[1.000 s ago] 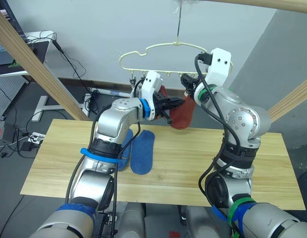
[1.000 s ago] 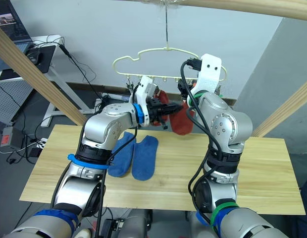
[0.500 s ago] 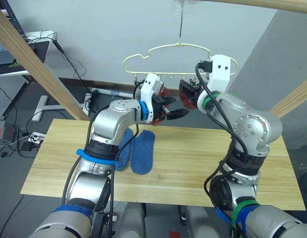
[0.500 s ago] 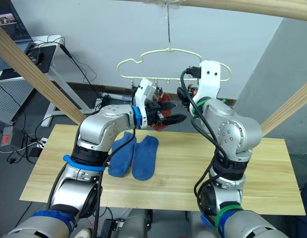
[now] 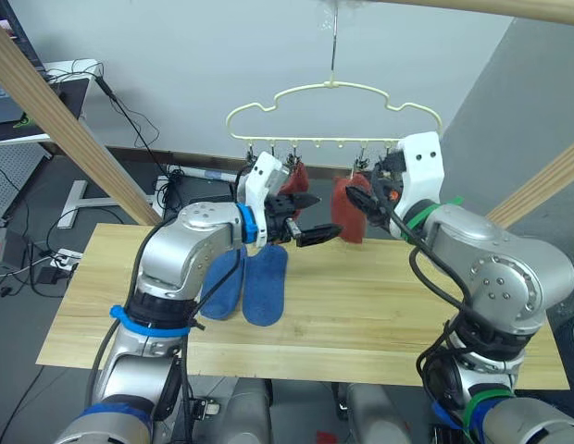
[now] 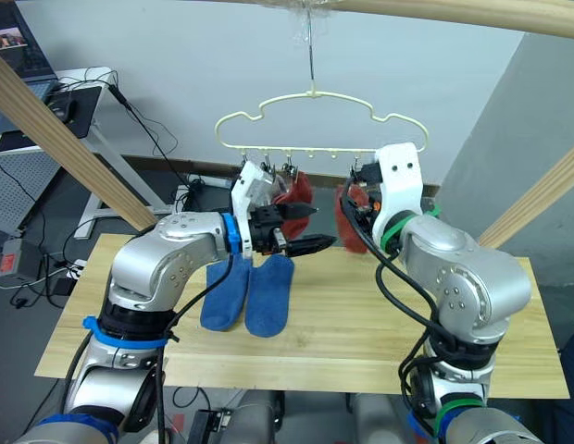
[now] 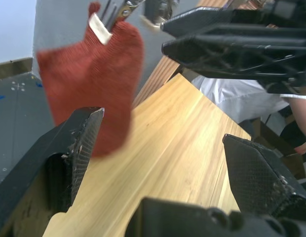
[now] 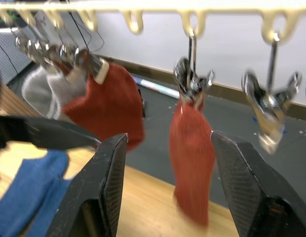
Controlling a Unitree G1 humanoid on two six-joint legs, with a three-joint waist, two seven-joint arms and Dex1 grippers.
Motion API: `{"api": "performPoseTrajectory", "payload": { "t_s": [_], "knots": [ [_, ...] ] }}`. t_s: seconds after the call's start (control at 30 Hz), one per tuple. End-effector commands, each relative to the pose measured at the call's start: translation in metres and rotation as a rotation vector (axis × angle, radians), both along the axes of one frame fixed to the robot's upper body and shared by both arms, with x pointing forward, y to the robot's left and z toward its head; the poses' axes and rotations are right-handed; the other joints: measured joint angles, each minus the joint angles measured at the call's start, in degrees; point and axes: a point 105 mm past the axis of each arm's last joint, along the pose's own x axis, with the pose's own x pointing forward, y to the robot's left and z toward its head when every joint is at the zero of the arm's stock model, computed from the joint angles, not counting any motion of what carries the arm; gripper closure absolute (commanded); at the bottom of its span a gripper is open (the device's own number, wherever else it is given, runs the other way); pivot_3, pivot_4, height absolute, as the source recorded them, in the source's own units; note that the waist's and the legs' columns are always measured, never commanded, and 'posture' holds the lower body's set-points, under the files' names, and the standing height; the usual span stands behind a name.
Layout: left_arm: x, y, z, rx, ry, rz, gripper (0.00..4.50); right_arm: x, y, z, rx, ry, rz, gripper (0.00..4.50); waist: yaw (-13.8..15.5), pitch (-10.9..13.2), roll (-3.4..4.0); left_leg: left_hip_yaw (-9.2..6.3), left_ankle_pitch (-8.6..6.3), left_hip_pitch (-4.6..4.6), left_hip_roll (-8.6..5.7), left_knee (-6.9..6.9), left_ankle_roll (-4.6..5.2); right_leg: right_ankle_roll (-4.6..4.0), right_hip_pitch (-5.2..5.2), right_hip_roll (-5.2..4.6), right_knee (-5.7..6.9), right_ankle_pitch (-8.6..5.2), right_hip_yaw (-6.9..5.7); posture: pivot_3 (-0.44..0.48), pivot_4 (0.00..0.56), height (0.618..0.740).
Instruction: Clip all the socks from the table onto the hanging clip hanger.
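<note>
Partway through by the look of it. Two blue socks (image 5: 248, 284) flat on the table (image 5: 361, 314), side by side under the left arm, touching each other, not clipped yet. Above them, left gripper (image 5: 310, 220) held up off the table, jaws spread wide and empty, pointing toward the hanging socks.

Up on the clip hanger (image 5: 331, 100): something light grey (image 8: 40, 92) at the left end of the clip row, then a rust red sock (image 8: 109, 102) right beside it, then a second rust red sock (image 8: 192, 150) on its own clip further along. At least one bare clip (image 8: 269, 101) beyond that. Right gripper (image 5: 361, 199) just beside the second red sock, jaws released, nothing between them.

So probably both reds done, grey likely done, blues left — a guess, though.

Hard to call: whether that grey patch is one sock or two, since it sits bunched behind the first red one. Left end of the clip row tucked behind the left wrist in the head views, so no clean count of clips.
</note>
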Motion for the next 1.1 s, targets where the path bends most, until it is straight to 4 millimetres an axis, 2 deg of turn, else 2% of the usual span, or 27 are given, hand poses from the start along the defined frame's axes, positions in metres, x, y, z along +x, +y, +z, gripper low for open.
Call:
{"api": "performPoseTrajectory", "payload": {
  "t_s": [0.03,0.2,0.47,0.8,1.1],
  "knots": [
    [-0.012,0.009,0.022,-0.046,-0.101,-0.006,0.04,-0.009,0.001,0.010,-0.005,-0.083,0.013,1.73,-0.08,0.00,0.00,0.00,0.00,0.00,0.00,0.00,0.00,0.00,0.00,0.00,0.01,0.00,0.00,-0.028,0.277,0.740],
    [-0.027,0.024,0.033,-0.074,-0.145,-0.012,0.04,-0.010,-0.003,0.007,-0.002,-0.110,-0.052,1.73,-0.20,-0.01,-0.01,-0.03,0.01,0.01,0.00,0.03,-0.01,0.00,0.03,0.00,0.03,0.00,-0.03,-0.023,0.271,0.740],
    [-0.039,0.052,0.050,-0.067,-0.133,-0.047,0.04,-0.004,-0.013,0.008,0.048,-0.133,-0.229,1.73,-0.23,-0.03,0.00,-0.12,0.06,0.00,0.01,0.03,-0.10,-0.01,0.03,0.00,0.04,0.00,-0.15,-0.011,0.269,0.740],
    [-0.044,0.062,0.066,-0.032,-0.116,-0.089,0.04,0.003,-0.007,0.011,0.135,-0.119,-0.285,1.73,-0.11,-0.03,0.01,-0.27,0.14,0.00,0.01,0.03,-0.20,-0.03,0.09,-0.02,0.05,0.02,-0.34,-0.001,0.273,0.740],
    [-0.053,0.064,0.068,-0.022,-0.096,-0.121,0.04,0.012,-0.006,0.016,0.185,-0.117,-0.327,1.73,0.01,-0.03,0.01,-0.30,0.14,0.00,0.02,0.01,-0.20,-0.04,0.09,-0.03,0.06,0.02,-0.40,0.016,0.272,0.740]
  ]
}}
